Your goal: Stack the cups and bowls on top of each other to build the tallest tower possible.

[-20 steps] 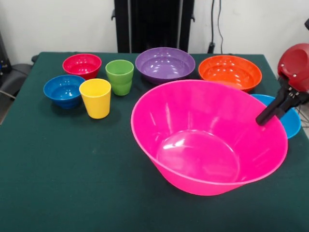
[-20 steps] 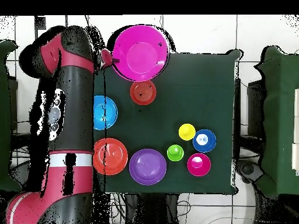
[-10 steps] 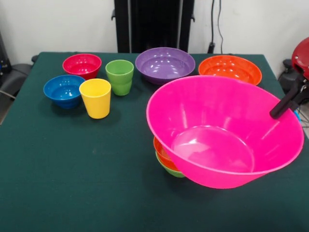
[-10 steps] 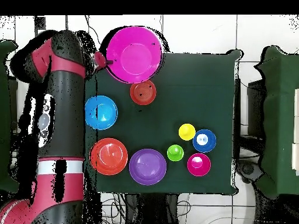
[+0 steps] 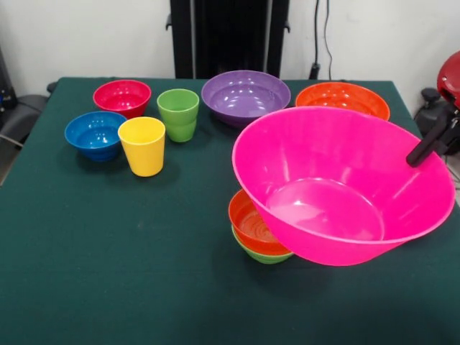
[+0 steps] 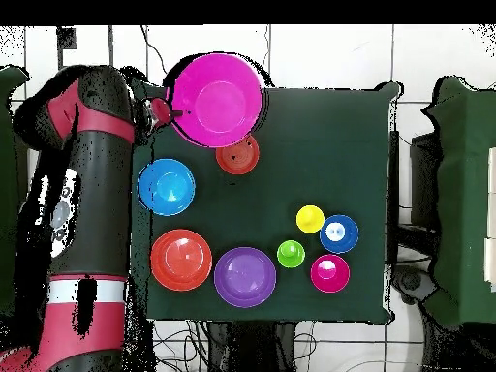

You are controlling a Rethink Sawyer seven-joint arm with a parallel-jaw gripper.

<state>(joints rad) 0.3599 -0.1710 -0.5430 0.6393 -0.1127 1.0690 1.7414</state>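
The large pink bowl (image 5: 343,188) fills the right half of the front view, hanging over the small orange-red bowl (image 5: 253,224) nested in the small green bowl (image 5: 263,254) — no way in from above there. The upper left is crowded: yellow cup (image 5: 142,146), green cup (image 5: 178,114), dark blue bowl (image 5: 94,134) and magenta-red bowl (image 5: 122,96) stand near together. The desk (image 5: 108,266) lies bare across the lower left.

Bright, even indoor light from above — soft white glare on the glossy large pink plastic bowl (image 5: 338,187) and large purple plastic bowl (image 5: 246,95); faint shadows on the dark green tablecloth (image 5: 108,251); front view in focus.
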